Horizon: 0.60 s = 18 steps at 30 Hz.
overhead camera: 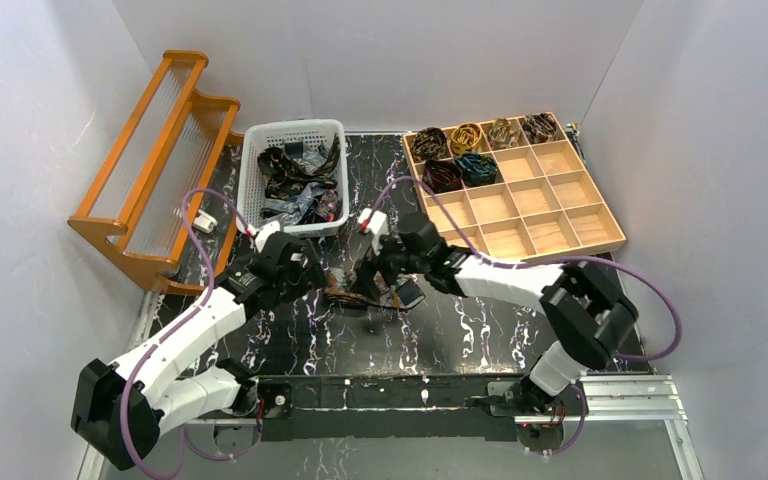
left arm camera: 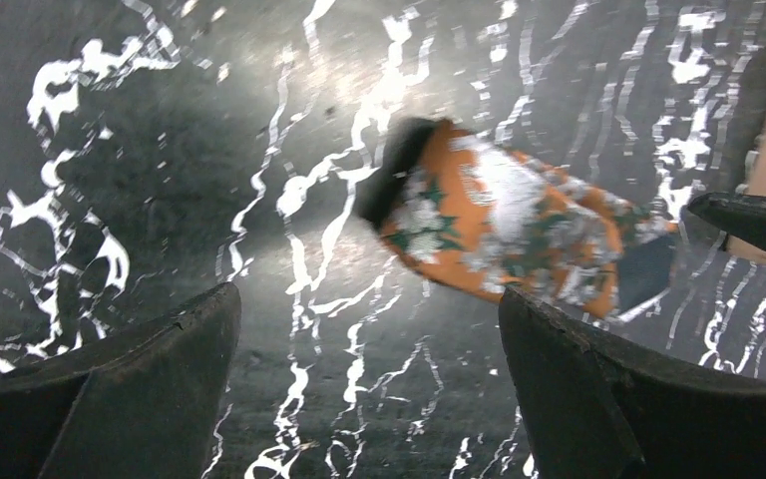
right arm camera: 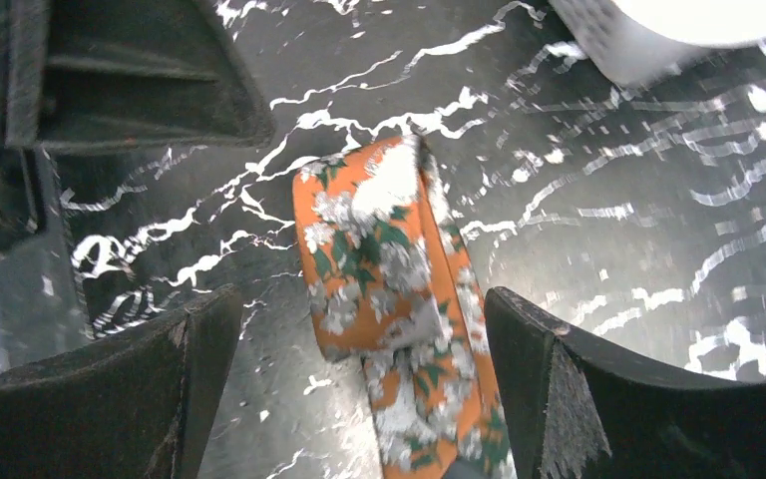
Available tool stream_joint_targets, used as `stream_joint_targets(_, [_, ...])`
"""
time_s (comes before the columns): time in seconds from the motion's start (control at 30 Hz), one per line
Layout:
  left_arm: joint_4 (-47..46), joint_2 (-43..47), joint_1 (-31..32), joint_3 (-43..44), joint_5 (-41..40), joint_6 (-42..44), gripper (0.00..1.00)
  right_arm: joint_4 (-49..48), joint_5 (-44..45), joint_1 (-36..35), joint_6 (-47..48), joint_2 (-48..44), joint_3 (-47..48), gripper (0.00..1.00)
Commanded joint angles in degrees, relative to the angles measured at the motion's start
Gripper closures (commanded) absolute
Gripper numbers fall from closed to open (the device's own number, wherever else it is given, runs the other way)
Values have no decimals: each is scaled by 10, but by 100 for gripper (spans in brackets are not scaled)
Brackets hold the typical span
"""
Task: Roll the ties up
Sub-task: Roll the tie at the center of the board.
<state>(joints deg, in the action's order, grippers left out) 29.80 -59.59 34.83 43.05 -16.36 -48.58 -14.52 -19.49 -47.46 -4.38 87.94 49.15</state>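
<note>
In basket [overhead camera: 295, 127]: loose ties [overhead camera: 295, 178], count unclear. Right of basket, tray [overhead camera: 545, 225]: six coils [overhead camera: 465, 138]. Left gripper [left arm camera: 367, 299], right gripper [right arm camera: 359, 294] gaping, empty; one orange tie [right arm camera: 379, 249] lies near basket.

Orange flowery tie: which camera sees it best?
The right wrist view. There the orange tie sits in the middle, close up, its white and green flowers fairly sharp and its curled end plain. The left wrist view shows it blurry, off to the right. The top view shows just a tiny brownish bit, mostly covered.
</note>
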Motion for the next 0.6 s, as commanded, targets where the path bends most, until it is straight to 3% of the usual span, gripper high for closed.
stream_joint_targets(0.0, [8,38,-57,-48,60,-24,2,-57,11,-39,196,59,54,1])
stream_joint_targets(0.2, [-18,58,-145,-96,151,-7,2,-53,-4,-60,235,124,98,1])
stream_joint_targets(0.57, [-4,55,-159,-84,164,29,2,14,-49,-73,274,179,150,1])
